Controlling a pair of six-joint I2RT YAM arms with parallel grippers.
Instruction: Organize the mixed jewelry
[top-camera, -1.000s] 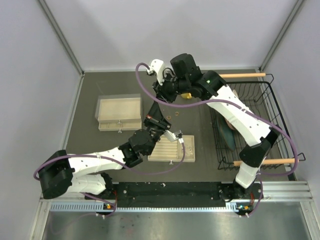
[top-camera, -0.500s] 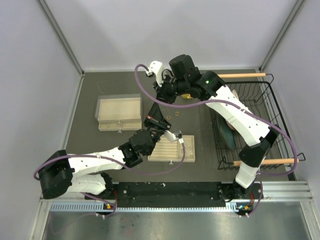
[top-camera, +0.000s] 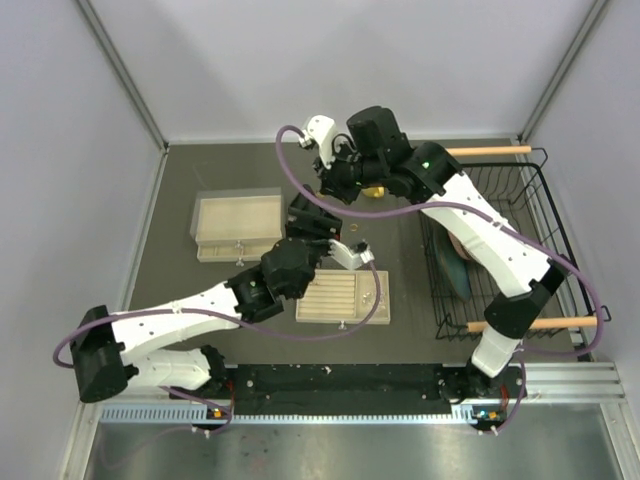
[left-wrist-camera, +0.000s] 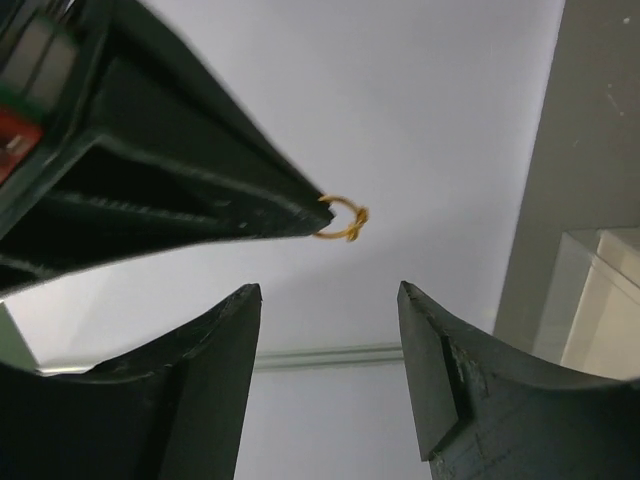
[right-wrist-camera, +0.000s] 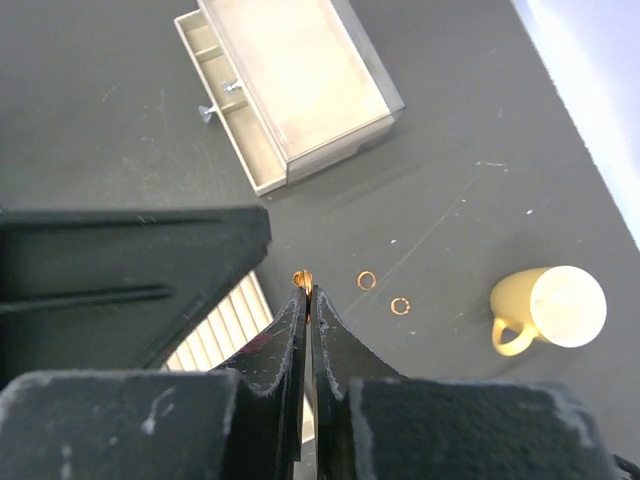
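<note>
My right gripper is shut on a small gold ring, pinched at the fingertips above the table. From the left wrist view the same ring sticks out of the right fingertips, above my left gripper. The left gripper is open, points sideways and holds nothing. Two more gold rings lie on the dark table. From above, both grippers meet near the table's middle: the left gripper just below the right gripper.
A cream slotted tray lies in front of the left wrist. A cream jewelry box with an open drawer stands at the left. A yellow mug lies near the rings. A black wire rack fills the right side.
The left arm has stayed close to the right gripper. The right arm has shifted slightly to the right.
</note>
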